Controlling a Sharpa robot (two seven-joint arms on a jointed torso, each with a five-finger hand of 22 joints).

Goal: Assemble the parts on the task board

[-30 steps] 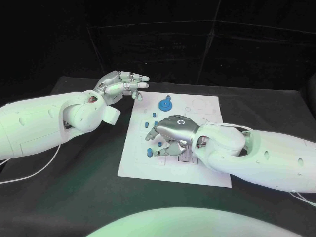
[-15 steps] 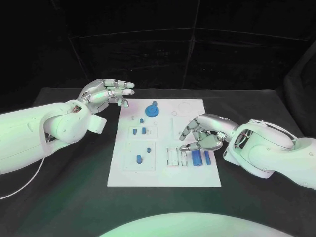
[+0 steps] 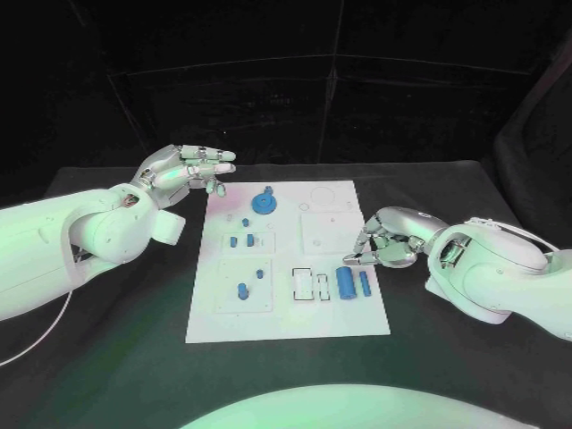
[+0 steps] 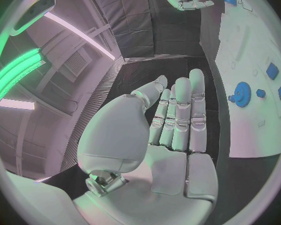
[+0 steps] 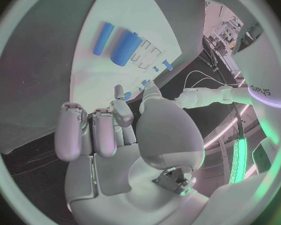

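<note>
Black table point(image 3: 105, 357), flat white task board point(image 3: 286, 317)

1. Black table point(image 3: 119, 357) spreads wide under everything, its surface dark and matte.
2. Black curtain point(image 3: 364, 107) hangs behind the table's far edge.
3. Thin white cable point(image 3: 35, 344) trails across the table's left side.

The desk point(image 3: 93, 357) is covered in a matte black surface and stands before a black curtain wall point(image 3: 364, 107), which hangs in panels with faint seams and folds and closes off the space behind and beside the desk. Greenish light falls across the desk. In the left wrist view, a ceiling point(image 4: 72, 60) with pale beams and a vent grille rises above the curtain, lit by a bright green strip light point(image 4: 18, 70).
</note>
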